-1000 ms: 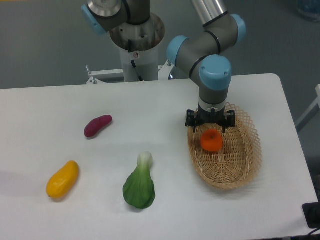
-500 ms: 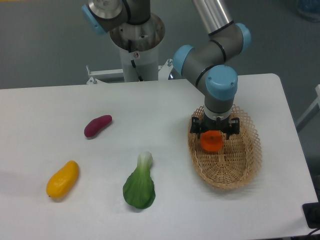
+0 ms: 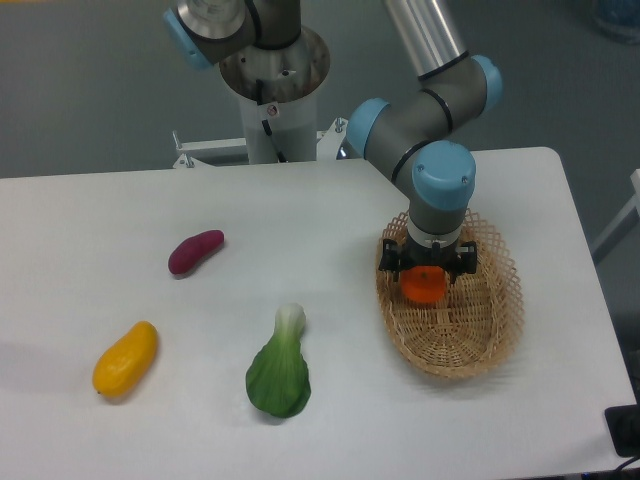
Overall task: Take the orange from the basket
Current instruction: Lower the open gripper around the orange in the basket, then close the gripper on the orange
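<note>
The orange (image 3: 424,287) is small, round and bright, and lies in the back half of the tan oval wicker basket (image 3: 488,338) at the right of the table. My gripper (image 3: 428,270) points straight down over the orange, its black fingers spread on either side of the fruit's top. The fingers stand a little wider than the orange, so the gripper looks open around it. The gripper body hides the top of the orange. The fingertips are hard to make out against the weave.
A green bok choy (image 3: 279,370) lies left of the basket near the table's middle front. A purple sweet potato (image 3: 195,251) and a yellow-orange mango-like fruit (image 3: 125,358) lie at the left. The robot base (image 3: 272,75) stands behind the table.
The gripper has moved slightly right and down into the basket, coming down over the orange. The orange and the other things have stayed in place.
</note>
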`<state>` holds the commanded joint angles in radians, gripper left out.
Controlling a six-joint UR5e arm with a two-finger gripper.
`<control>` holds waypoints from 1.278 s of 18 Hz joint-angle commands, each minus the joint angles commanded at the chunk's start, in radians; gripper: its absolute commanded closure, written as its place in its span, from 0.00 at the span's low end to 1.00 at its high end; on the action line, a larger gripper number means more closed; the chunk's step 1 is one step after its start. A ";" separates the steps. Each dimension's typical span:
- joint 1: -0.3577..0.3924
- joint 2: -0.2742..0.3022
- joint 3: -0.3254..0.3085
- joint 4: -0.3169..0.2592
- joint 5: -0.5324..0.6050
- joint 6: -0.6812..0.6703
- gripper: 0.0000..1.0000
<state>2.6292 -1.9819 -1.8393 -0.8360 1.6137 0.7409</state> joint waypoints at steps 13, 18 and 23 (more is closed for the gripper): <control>0.002 -0.015 0.003 0.014 0.002 0.008 0.00; 0.002 -0.020 0.005 0.018 0.003 0.008 0.08; 0.002 -0.021 0.006 0.018 0.003 0.009 0.08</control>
<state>2.6308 -2.0034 -1.8331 -0.8176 1.6168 0.7501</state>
